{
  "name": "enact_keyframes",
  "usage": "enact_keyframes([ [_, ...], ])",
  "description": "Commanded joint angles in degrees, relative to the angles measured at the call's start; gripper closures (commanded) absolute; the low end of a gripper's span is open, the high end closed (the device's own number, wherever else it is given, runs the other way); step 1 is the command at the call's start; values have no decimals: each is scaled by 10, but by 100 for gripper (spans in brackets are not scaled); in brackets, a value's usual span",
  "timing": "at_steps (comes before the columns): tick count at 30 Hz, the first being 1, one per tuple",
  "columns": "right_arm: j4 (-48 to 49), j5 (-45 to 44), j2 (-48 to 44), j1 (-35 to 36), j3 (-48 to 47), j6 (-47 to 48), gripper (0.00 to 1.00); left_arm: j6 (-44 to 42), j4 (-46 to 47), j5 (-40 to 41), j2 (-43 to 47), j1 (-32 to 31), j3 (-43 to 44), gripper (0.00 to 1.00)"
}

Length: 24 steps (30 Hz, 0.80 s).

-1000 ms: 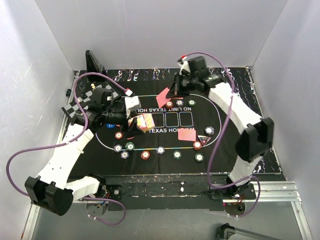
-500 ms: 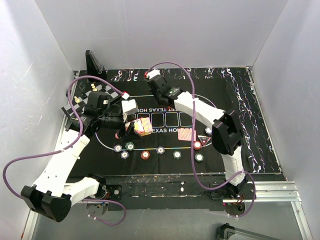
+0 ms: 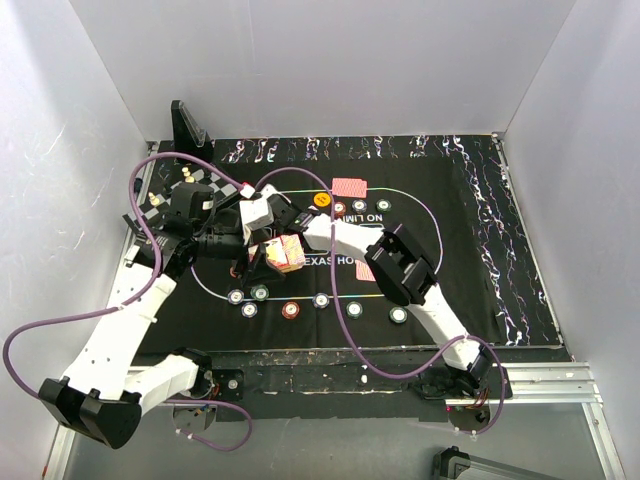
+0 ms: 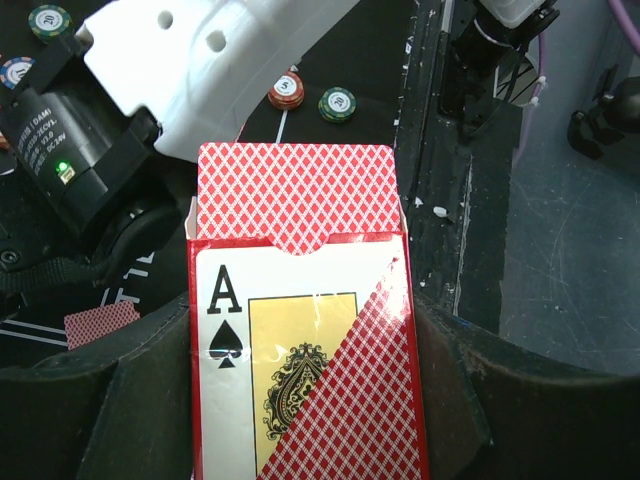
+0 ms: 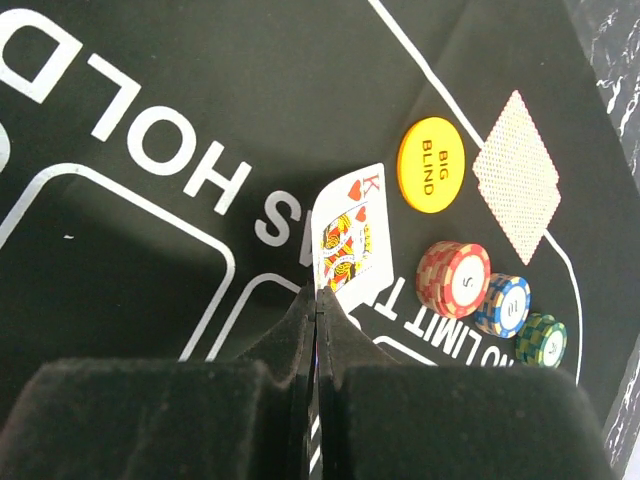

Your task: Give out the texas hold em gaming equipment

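Note:
My left gripper (image 4: 300,420) is shut on a red card box (image 4: 300,330) with an ace of spades on its face; in the top view the box (image 3: 286,253) hangs over the mat's left part. My right gripper (image 5: 317,292) is shut on the edge of a king of hearts card (image 5: 348,235), right next to the box in the top view (image 3: 290,222). An orange Big Blind button (image 5: 431,164), a face-down card (image 5: 516,176) and red (image 5: 455,278), blue (image 5: 502,305) and green (image 5: 541,338) chips lie beyond. The dark triangular marker is hidden.
Several chips (image 3: 291,309) lie in a row along the mat's near side. Another face-down card (image 3: 366,270) peeks from under the right arm's elbow (image 3: 400,265). A small chessboard (image 3: 150,208) sits at the left edge. A black stand (image 3: 186,122) is at the far left corner.
My right arm swung left from the far centre to beside the box and now grips the king of hearts. The face-down card it held now lies at the far centre. The left gripper barely moved.

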<state>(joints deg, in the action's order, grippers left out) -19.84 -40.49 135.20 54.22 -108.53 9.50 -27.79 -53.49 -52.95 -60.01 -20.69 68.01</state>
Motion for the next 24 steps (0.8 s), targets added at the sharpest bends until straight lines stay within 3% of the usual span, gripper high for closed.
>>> enact_keyframes([
  [1, 8, -5, 3, 12, -41, -15, 99, 15, 23, -35, 22, 4, 16, 100],
  [16, -25, 74, -12, 47, 15, -91, 98, 16, 45, -23, 19, 3, 20, 100],
  [19, -30, 92, -17, 46, 23, -109, 81, 17, 46, -25, 16, 3, 20, 100],
  [24, -49, 104, -11, 39, 17, -118, 67, 19, 52, -27, 13, 4, 20, 100],
])
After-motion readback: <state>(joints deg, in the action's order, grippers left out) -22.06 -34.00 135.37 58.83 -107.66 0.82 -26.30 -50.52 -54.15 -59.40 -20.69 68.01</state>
